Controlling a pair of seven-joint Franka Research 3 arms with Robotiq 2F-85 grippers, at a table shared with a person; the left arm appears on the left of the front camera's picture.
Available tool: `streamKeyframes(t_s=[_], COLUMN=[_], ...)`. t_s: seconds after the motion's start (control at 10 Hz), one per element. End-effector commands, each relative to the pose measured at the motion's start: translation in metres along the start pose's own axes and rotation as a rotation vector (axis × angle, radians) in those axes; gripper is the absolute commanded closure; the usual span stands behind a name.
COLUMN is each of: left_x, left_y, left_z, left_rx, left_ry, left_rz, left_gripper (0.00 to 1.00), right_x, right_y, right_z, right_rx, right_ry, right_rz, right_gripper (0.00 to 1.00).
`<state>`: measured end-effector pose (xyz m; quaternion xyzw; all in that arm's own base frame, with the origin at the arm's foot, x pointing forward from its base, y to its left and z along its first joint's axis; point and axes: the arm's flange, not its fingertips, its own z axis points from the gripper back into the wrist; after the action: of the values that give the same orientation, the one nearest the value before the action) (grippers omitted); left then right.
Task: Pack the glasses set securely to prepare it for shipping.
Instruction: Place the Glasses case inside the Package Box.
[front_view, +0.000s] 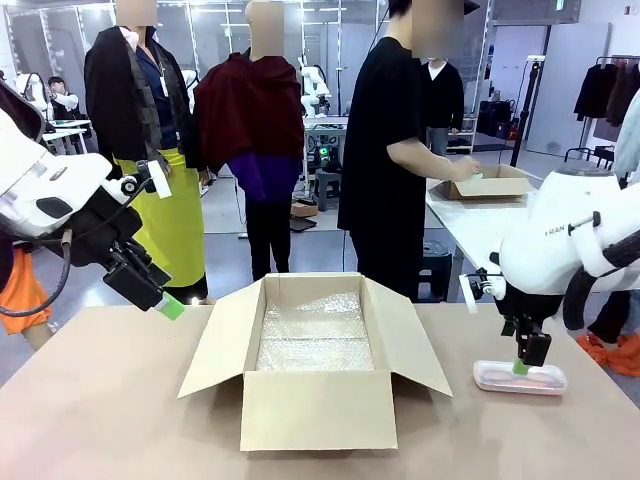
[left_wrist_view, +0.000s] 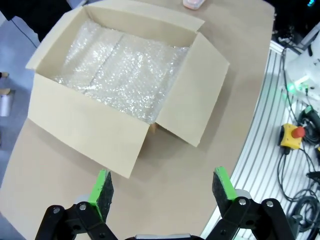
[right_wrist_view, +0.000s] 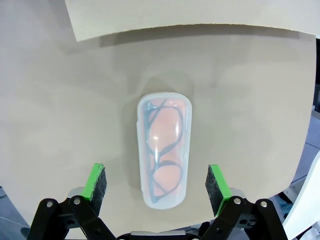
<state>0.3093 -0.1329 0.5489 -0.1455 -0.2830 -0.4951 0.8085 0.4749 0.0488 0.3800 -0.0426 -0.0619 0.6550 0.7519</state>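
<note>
Pink glasses case (right_wrist_view: 165, 150) flat on tan worktop (front_view: 100, 400) beside open box (front_view: 310, 405); right end effector (right_wrist_view: 156, 176) over it and left end effector (left_wrist_view: 161, 176) both wide open, empty. People (front_view: 385, 150) standing behind.

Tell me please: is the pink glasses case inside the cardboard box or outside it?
Outside. The pink glasses case lies flat on the table, right of the open cardboard box, below the right end effector.

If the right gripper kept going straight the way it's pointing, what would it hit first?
Most likely the pink glasses case, lying flat on the table and centred between the open fingers of the right gripper; how close it is remains unclear.
</note>
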Motion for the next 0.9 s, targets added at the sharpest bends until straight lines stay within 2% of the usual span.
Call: streamKeyframes(t_s=[0.0,0.8], left_x=[-0.002,-0.002], left_y=[-0.001,-0.001], left_z=[0.0,0.0], left_rx=[-0.013,-0.013], left_ry=[0.014,0.014], left_rz=[0.03,0.03], left_gripper=[0.0,0.0], right_x=[-0.008,-0.023], right_y=[-0.011,-0.028], right_z=[-0.01,-0.068], right_rx=[0.007,0.066], right_ry=[-0.03,-0.028], right_rz=[0.059,0.02], right_gripper=[0.0,0.0])
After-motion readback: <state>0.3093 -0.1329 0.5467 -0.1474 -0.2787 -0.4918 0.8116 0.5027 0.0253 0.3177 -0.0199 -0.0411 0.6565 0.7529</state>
